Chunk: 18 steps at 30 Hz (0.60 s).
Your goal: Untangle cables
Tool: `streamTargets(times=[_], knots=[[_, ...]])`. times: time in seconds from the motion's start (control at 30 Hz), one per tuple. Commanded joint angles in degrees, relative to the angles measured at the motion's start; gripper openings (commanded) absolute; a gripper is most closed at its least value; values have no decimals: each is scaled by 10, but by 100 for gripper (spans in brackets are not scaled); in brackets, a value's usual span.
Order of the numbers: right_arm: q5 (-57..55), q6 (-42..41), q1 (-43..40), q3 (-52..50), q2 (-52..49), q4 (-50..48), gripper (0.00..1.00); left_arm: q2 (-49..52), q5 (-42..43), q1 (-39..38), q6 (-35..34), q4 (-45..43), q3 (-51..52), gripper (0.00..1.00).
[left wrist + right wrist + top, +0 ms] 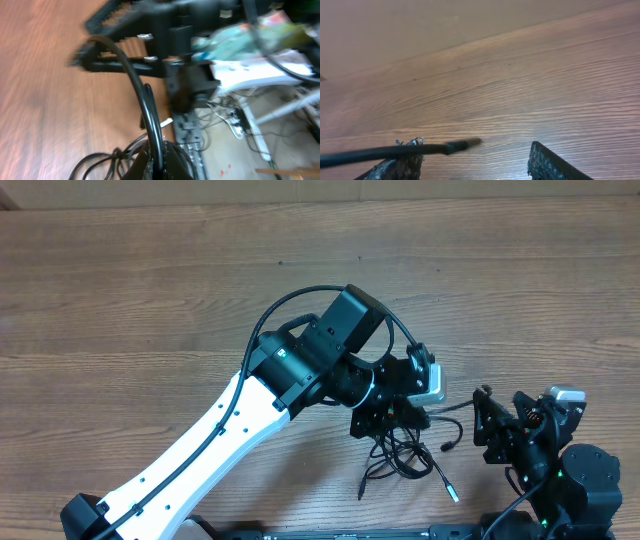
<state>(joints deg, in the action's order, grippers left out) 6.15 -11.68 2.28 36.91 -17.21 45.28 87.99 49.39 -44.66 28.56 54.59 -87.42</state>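
Two grippers, one small knot: left gripper (161, 159) shut hard on a single loop of the cables (398, 455), pinched at the top of the bundle, well above the table (150, 300) near the arm bases and between the two arms. Opposite it, right gripper (475, 155) parted wide and holding nothing, with just one cord's plug end (462, 145) lying across one finger and poking into the gap, unclamped. Best judged as the moment for taking a second hold. Bring the open jaws round that loose cord a little back from the plug, and close only once it sits squarely between the pads. Then draw away from the left gripper, slowly and well above the wood, watching for loops tightening rather than slipping free. Better to pull a free end than a middle strand; better to stop and re-grip than to drag the whole bundle along. Worth noting: a silver-tipped plug (452, 492) hanging loose beside the knot on the right-arm side, apart from both grippers and so a second free end. Chief obstacle, probably, the left arm (220, 430) itself, hanging over the bundle and hiding much of it from above, its own thick arm cable (262, 330) close by and easy to mistake for a cord. Beyond the table edge, in the left wrist view, only blurred clutter (235, 120) — too smeared to name.
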Motion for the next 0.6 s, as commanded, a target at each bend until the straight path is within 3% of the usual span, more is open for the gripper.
streamTargets(times=[0.0, 0.07, 0.27, 0.33, 0.37, 0.57], knots=[[30, -16, -1, -2, 2, -1, 66, -10, -121, -3, -124, -32, -8, 4], [31, -21, -1, -2, 2, -1, 68, -10, -245, -3, -235, -60, -8, 4], [31, -21, -1, -2, 2, -1, 69, -10, -528, -3, -417, -83, -8, 4], [31, -21, -1, -2, 2, -1, 69, -10, -532, -3, -431, -83, -8, 4], [31, -21, -1, -2, 2, -1, 69, -10, -524, -3, -431, -82, -8, 8], [31, -21, -1, -2, 2, -1, 69, -9, -509, -3, -431, -38, -7, 62]])
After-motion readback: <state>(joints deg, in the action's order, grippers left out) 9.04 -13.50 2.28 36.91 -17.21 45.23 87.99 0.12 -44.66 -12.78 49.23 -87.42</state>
